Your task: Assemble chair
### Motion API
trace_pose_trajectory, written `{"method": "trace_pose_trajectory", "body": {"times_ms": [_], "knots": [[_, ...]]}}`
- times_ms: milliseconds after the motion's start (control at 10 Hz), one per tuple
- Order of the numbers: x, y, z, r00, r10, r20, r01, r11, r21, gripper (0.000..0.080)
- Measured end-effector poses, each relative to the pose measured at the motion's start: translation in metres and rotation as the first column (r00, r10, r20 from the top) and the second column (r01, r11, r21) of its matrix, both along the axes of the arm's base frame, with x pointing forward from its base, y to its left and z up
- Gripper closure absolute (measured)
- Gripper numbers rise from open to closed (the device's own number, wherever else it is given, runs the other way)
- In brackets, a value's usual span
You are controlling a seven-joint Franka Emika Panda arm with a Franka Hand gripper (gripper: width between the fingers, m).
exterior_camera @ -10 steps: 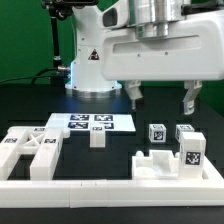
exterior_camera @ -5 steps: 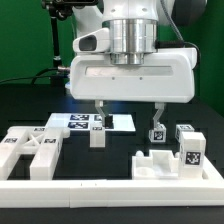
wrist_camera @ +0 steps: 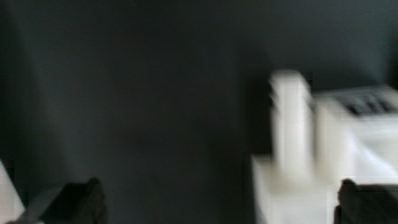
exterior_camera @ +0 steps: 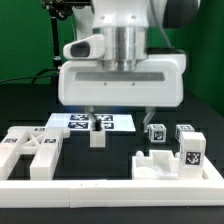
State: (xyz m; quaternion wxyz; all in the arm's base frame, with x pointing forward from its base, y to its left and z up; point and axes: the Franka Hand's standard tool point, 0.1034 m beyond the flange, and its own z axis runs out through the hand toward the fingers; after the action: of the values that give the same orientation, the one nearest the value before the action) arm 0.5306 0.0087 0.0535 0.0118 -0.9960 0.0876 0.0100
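Hovering low, the gripper (exterior_camera: 119, 118) has its jaws wide and empty (wrist view's just blur). Chair parts (exterior_camera: 165, 162) lie loose: a small leg (exterior_camera: 97, 138) just near of its finger (exterior_camera: 91, 118) on the exterior view's left. Guessing pick-up step; next it needs centering over that leg.

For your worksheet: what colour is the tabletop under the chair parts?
Black tabletop; clearest in the exterior view.

White, tagged, loose: notched pc (exterior_camera: 30, 152), slotted pc (exterior_camera: 168, 162), small block (exterior_camera: 97, 139), 2 cube legs (exterior_camera: 156, 133).
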Motion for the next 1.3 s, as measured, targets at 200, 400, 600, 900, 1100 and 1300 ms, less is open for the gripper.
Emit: {"method": "trace_pose_trajectory", "body": {"times_ms": [200, 400, 600, 900, 1100, 1300], "knots": [[-0.017, -0.011, 0.005, 0.986, 0.019, -0.165, -0.017, 1.0, 0.012, 0.0151], [-0.025, -0.009, 0.004, 0.952, 0.02, -0.304, -0.007, 0.999, 0.043, 0.0151], [-0.032, -0.011, 0.001, 0.899, 0.023, -0.436, 0.007, 0.998, 0.066, 0.0151], [-0.057, -0.017, -0.013, 0.721, 0.029, -0.692, 0.047, 0.995, 0.091, 0.0151], [-0.059, -0.018, -0.02, 0.662, 0.031, -0.749, 0.055, 0.994, 0.09, 0.0151], [-0.06, -0.019, -0.021, 0.663, 0.029, -0.748, 0.057, 0.994, 0.089, 0.0151]]}}
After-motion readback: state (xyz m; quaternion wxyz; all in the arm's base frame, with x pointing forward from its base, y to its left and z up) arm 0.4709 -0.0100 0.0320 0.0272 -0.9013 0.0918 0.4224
